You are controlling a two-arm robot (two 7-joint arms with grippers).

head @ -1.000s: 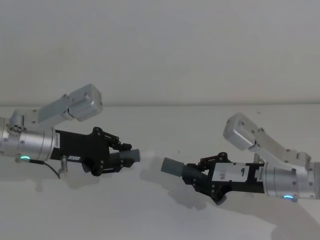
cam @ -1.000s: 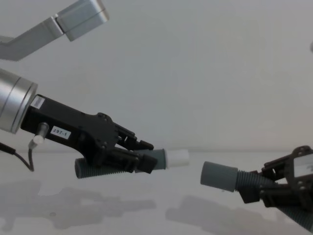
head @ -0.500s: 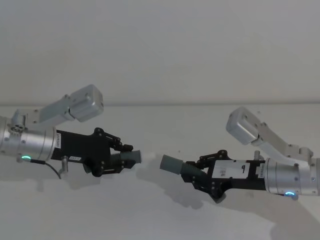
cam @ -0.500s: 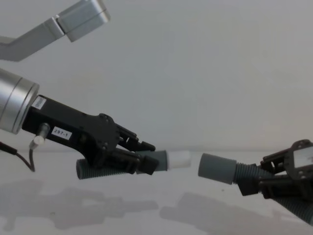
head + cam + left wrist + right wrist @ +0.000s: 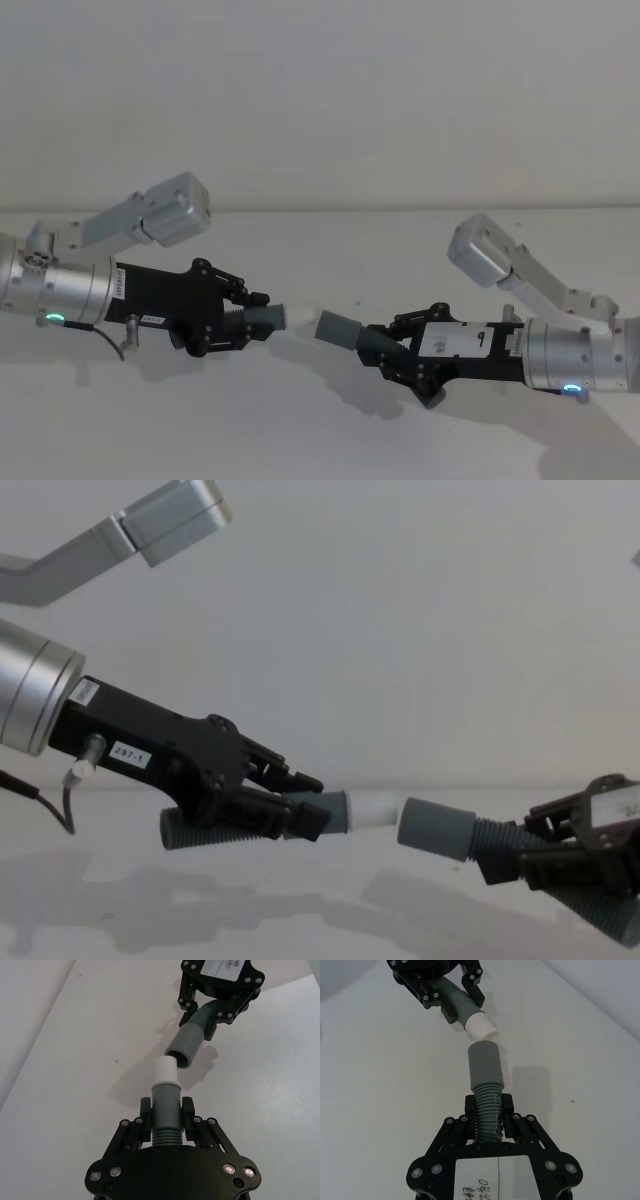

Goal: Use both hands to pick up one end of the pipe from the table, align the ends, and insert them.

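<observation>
Ribbed grey hose pieces sit clamped in our left hand [image 5: 300, 805] and right hand [image 5: 520, 855]; whitish tip [image 5: 378, 808] nearly touches smooth socket cuff [image 5: 435, 829].

The desk [image 5: 320, 430] lies bare under both pincers, with open room around and behind them. Between the left pincer [image 5: 262, 318] and the right pincer [image 5: 385, 345], the white tip [image 5: 378, 807] and the grey socket [image 5: 436, 829] nearly meet, leaving a slim gap.
</observation>
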